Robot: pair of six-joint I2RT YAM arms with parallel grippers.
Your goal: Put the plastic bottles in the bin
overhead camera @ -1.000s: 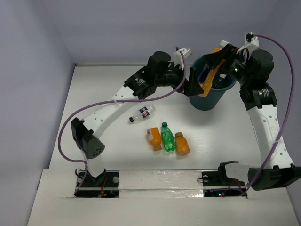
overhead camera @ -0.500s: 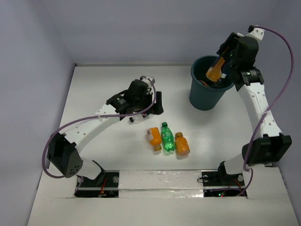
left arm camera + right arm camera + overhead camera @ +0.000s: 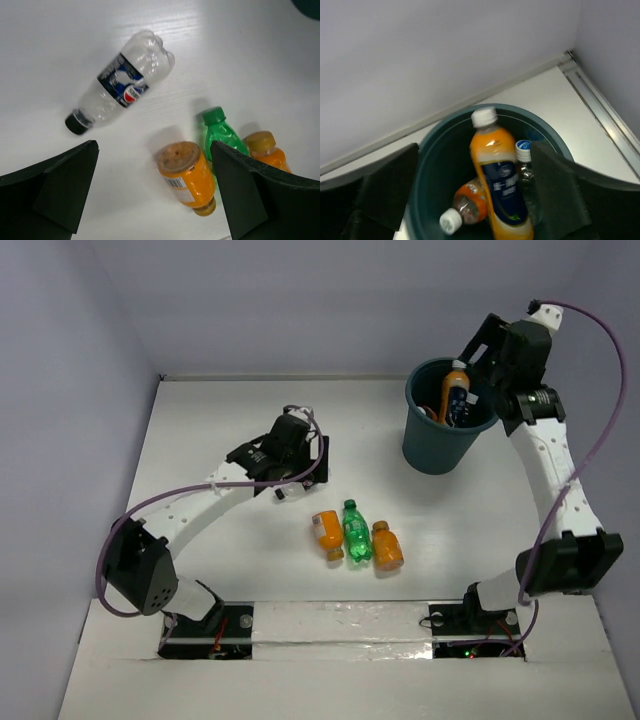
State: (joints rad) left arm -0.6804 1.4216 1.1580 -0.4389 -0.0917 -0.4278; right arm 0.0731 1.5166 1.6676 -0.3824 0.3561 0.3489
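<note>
The left claw (image 3: 152,145), spread empty, is nearest the clear bottle (image 3: 120,90) just past its tips, long axis slanted across the gap; right claw (image 3: 472,150) gapes above the bin (image 3: 442,165)

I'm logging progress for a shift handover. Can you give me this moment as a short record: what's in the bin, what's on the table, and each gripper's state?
in bin: blue-labelled orange bottle, small orange bottle, blue-capped clear bottle
on table, lying: dark-labelled clear bottle, left orange bottle, green bottle, right orange bottle
left gripper: open, above the table bottles
right gripper: open, above the bin
</note>
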